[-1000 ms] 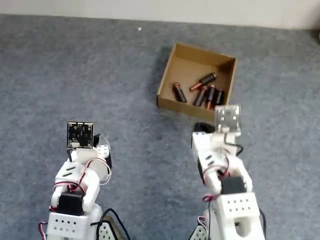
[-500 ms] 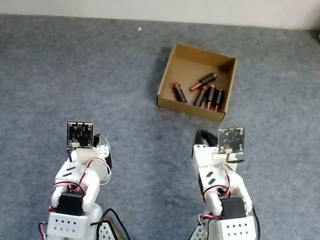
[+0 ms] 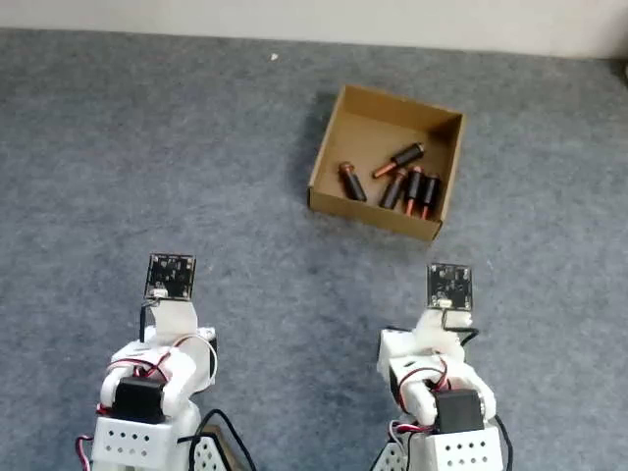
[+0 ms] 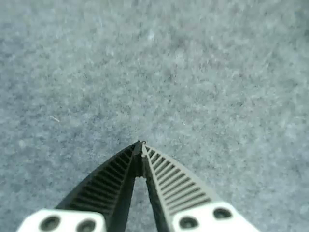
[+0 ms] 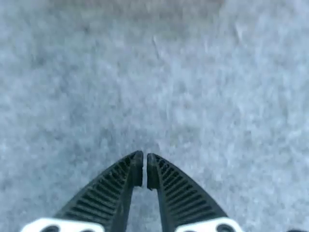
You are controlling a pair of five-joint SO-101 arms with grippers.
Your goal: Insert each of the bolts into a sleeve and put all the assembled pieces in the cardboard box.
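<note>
The open cardboard box [image 3: 350,118] sits at the back right of the grey carpet. Inside it lie several assembled pieces [image 3: 404,183], black sleeves with copper bolt ends showing, most in a row near the right wall, one apart at the left [image 3: 351,181]. Both arms are folded back at the near edge, the left arm [image 3: 162,343] and the right arm [image 3: 442,343], well short of the box. My left gripper [image 4: 141,146] is shut, tips together over bare carpet. My right gripper [image 5: 144,159] is shut too, holding nothing.
Grey carpet [image 3: 177,147] covers the whole work surface. A pale strip of floor or wall [image 3: 314,15] runs along the far edge. The box is the sole object standing on the carpet.
The right arm has pulled back from beside the box toward its base. The left arm has also folded back a little.
</note>
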